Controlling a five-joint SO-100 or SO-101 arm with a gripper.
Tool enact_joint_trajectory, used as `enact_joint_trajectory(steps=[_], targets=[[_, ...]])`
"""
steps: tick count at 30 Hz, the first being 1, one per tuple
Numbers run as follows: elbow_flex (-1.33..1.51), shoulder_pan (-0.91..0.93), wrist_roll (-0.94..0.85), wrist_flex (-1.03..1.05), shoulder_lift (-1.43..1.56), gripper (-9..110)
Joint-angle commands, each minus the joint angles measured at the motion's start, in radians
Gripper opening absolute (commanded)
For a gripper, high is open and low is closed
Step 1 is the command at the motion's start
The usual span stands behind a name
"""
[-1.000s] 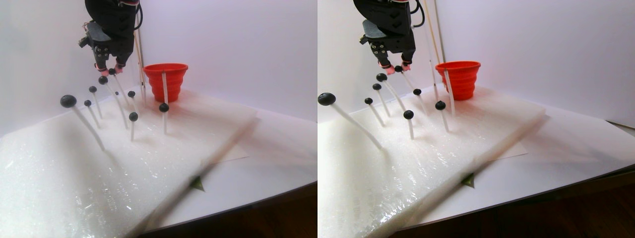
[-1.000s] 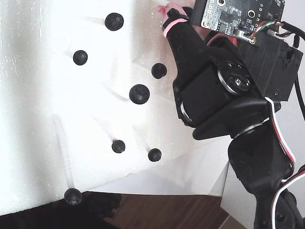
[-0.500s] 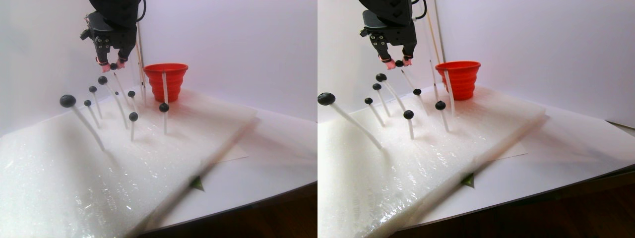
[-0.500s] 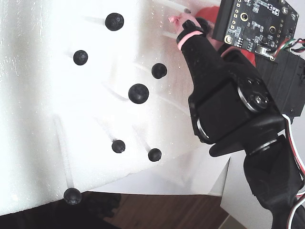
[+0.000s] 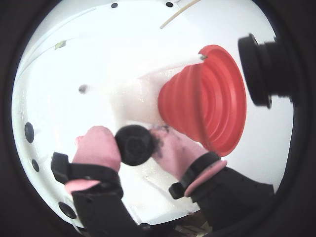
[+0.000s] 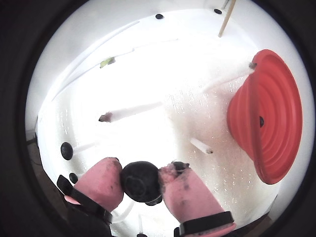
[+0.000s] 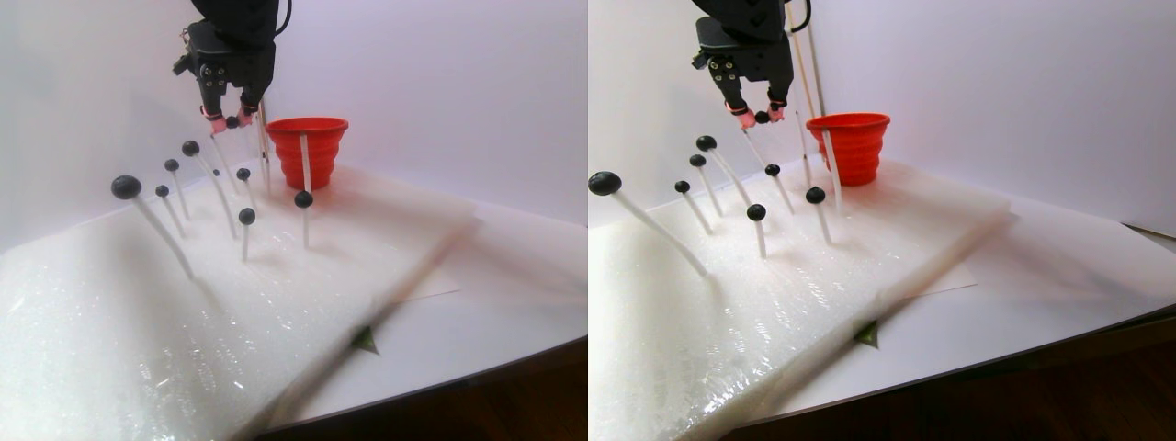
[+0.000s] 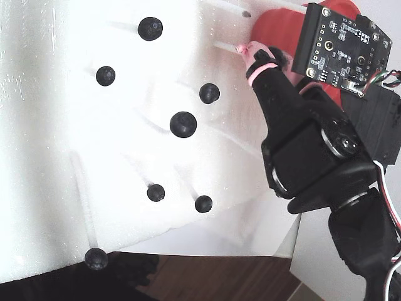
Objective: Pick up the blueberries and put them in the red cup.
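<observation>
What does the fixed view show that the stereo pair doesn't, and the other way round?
Only the fixed view: the black circuit board on the arm, and the foam pad seen from above, with seven blueberries spread across it.

Only the stereo pair: the whole red cup standing on the foam, and the held blueberry pinched in the hand, level with the cup's rim.

Both: the black arm, its pink fingertips, the white sticks carrying the berries, the foam and the berries left on it.

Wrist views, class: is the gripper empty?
No: the gripper's pink fingertips pinch a blueberry between them, beside the red cup.
</observation>
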Motion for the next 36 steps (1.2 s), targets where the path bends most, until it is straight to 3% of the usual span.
enact_joint_trajectory(steps=[1,36], targets=[[-0.005,0.006,0.015,0.011,0.163,12],[-0.035,0.196,0.129,0.098,0.259,12]])
